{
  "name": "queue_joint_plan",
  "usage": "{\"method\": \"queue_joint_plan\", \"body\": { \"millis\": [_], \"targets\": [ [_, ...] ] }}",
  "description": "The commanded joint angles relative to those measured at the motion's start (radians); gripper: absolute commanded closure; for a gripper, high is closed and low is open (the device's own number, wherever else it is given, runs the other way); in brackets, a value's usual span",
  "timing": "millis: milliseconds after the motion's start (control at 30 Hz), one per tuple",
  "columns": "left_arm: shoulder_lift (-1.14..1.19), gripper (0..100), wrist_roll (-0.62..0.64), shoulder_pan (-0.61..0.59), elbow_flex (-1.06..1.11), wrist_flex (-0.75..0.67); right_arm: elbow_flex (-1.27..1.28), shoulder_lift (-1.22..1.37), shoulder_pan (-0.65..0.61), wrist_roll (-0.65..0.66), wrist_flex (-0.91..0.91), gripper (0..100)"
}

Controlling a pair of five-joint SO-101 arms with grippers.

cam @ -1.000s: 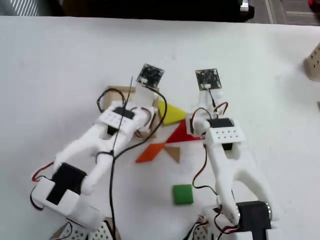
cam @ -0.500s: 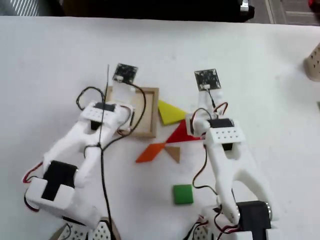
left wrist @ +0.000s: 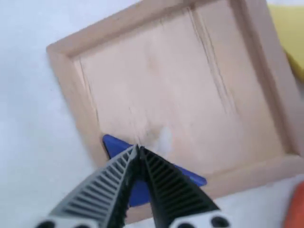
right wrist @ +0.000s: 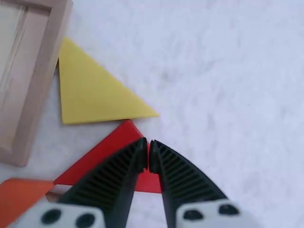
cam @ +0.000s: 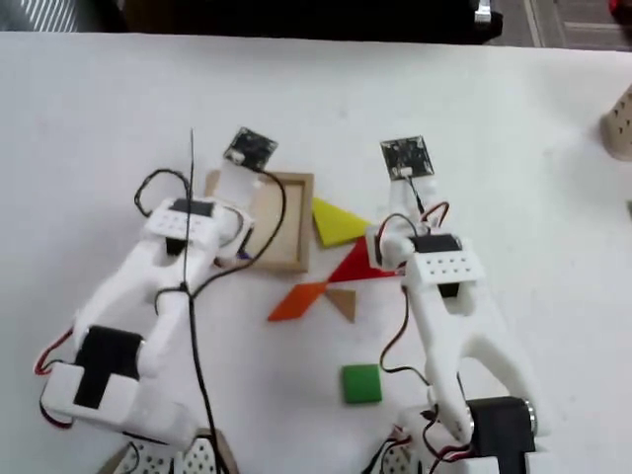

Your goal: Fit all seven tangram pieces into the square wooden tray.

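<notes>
Left arm (cam: 148, 286): stretched over the white surface (cam: 118, 109), its wrist over the left part of the square wooden tray (cam: 286, 217).

Left jaws: seen clenched in the left wrist view, the ribbed tips pressed together with no gap. They are held over a blue piece (left wrist: 187, 176) in one corner of the tray (left wrist: 180, 85). Whether the tips touch the blue piece cannot be told. Whether it lies flat on the tray floor or rides up on the rim cannot be told either. The remaining tray floor is seen as bare wood.

Yellow triangle (cam: 338, 222): flat on the surface just right of the tray, one edge close along the rim. It is also seen in the right wrist view (right wrist: 90, 95).

Orange parallelogram (cam: 298, 300): on the surface below the tray, with a small wooden triangle (cam: 343, 301) just beside it on the right.

Red triangle (cam: 355, 265): between the yellow triangle and the wooden triangle, one point almost at the yellow edge.

Green square (cam: 361, 383): well apart from the others, nearer the arm bases.

Right arm (cam: 449, 296): right of the loose pieces.

Right jaws: clenched and holding nothing, the tips over the upper corner of the red triangle (right wrist: 102, 159).

A tan perforated object (cam: 620, 123) is noted at the far right edge.
</notes>
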Motion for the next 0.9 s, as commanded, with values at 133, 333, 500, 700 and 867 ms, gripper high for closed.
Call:
{"method": "queue_joint_plan", "body": {
  "millis": [133,333,500,700,867],
  "targets": [
    [-0.073,98,-0.112,-0.035,-0.006,0.094,-0.014,0.03,-0.001,0.018,-0.019,98.1],
    [-0.081,98,-0.078,-0.058,-0.011,0.089,-0.026,0.051,-0.001,0.018,-0.016,98.1],
    [-0.111,98,0.195,-0.062,-0.015,0.066,-0.028,0.054,-0.001,0.018,-0.016,98.1],
    [-0.222,98,0.327,-0.021,0.103,-0.107,-0.029,0.056,-0.001,0.018,-0.016,98.1],
    [-0.213,98,0.333,0.108,0.265,-0.4,-0.029,0.058,-0.001,0.018,-0.019,98.1]
  ]
}}
